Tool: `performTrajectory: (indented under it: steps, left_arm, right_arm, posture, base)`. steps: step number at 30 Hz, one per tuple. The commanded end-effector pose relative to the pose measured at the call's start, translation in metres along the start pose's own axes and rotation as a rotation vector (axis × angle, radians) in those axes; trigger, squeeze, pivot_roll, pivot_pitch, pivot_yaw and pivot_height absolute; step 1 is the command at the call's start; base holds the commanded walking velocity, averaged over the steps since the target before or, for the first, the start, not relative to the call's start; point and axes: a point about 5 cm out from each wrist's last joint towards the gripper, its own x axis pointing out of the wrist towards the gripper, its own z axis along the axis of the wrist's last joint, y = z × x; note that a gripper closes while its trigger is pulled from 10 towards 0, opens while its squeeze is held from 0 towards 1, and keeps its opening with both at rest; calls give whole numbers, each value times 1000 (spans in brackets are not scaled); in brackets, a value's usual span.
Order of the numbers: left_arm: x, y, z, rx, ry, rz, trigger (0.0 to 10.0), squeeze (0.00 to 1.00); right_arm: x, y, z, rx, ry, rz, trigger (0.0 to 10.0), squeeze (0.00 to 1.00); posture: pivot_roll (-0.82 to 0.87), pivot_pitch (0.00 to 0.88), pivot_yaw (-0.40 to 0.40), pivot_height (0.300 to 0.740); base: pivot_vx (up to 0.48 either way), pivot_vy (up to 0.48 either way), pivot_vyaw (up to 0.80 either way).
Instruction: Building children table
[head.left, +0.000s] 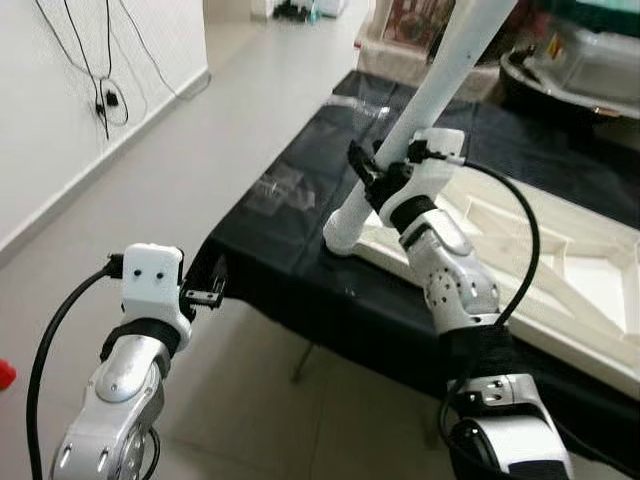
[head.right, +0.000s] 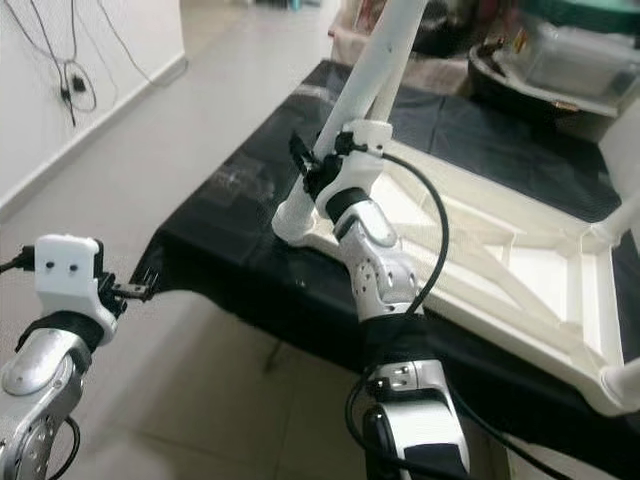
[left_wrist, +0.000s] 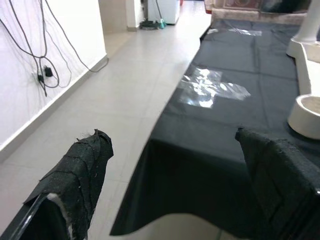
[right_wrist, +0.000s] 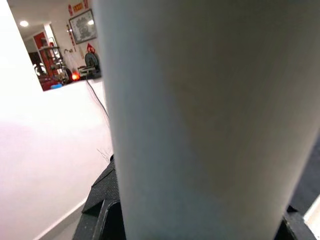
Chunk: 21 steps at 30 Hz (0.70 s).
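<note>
Right gripper (head.left: 372, 180) around table leg (head.left: 440, 70)

No text, label or number is legible anywhere here

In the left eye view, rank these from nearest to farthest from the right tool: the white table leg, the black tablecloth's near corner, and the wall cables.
1. White table leg: gripped by the right tool, above the table.
2. Black tablecloth's near corner: to the robot's left, by the left tool.
3. Wall cables: far left, on the wall.
</note>
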Motion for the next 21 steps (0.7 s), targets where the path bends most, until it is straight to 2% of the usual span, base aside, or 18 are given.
performTrajectory:
  steps: [1, 10, 21]
  left_arm:
    - [1, 2, -4, 12, 13, 9, 10000, 0]
    - [3, 2, -3, 24, -1, 18, 10000, 0]
    - [4, 0, -4, 18, 0, 5, 10000, 0]
  right_arm:
    - [3, 2, 5, -8, -24, 2, 10000, 0]
    - [12, 5, 19, -1, -90, -8, 10000, 0]
    - [11, 2, 15, -2, -92, -21, 10000, 0]
  posture:
    - [244, 121, -125, 740]
    - [248, 126, -124, 740]
    - [247, 131, -120, 740]
  base:
    - [289, 0, 0]
    - [307, 0, 0]
    - [309, 0, 0]
